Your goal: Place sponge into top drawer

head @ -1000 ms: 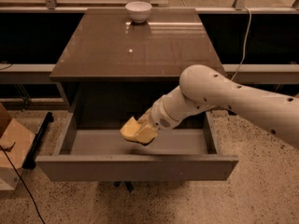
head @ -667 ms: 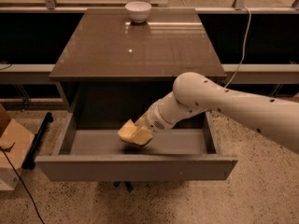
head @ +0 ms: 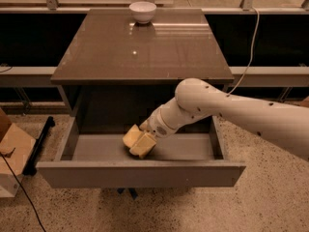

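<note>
The top drawer (head: pixel 140 174) is pulled out wide below the table, with its light grey floor (head: pixel 96 148) showing. My white arm reaches in from the right. My gripper (head: pixel 141 143) is inside the drawer, left of its middle and low over the floor. It is open at the pale yellow sponge (head: pixel 130 136), whose curved edge sticks out to the left of the blocky yellowish fingers (head: pixel 145 147). I cannot tell whether the sponge touches the floor.
A white bowl (head: pixel 143 11) stands at the back of the brown table top (head: pixel 145 47). A cardboard box (head: pixel 12 151) and a black bar (head: pixel 41 139) lie on the floor at the left. A cable (head: pixel 248 47) hangs at the right.
My gripper with the sponge has moved slightly left and lower into the drawer. The arm's elbow has shifted left with it.
</note>
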Motion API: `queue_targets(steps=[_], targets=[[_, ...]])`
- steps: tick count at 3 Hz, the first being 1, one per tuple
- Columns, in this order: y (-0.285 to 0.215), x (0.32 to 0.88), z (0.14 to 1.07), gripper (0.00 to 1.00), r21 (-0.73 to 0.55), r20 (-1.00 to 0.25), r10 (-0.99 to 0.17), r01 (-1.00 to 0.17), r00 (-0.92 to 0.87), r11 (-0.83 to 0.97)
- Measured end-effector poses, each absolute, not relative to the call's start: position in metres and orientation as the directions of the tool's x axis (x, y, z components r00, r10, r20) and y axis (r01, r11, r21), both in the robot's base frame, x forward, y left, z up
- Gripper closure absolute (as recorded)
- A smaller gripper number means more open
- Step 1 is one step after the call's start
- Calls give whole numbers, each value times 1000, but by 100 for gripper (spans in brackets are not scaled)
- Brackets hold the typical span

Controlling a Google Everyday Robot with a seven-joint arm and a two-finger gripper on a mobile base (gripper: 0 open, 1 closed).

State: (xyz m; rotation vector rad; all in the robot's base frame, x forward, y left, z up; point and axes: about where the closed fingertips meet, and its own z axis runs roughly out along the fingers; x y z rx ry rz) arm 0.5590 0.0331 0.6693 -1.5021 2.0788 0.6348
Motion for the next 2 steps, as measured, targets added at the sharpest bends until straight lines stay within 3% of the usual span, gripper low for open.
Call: queue_targets(steps=[2], targets=[[34,559,669,0,84,-633,-725,-955,-270,283]])
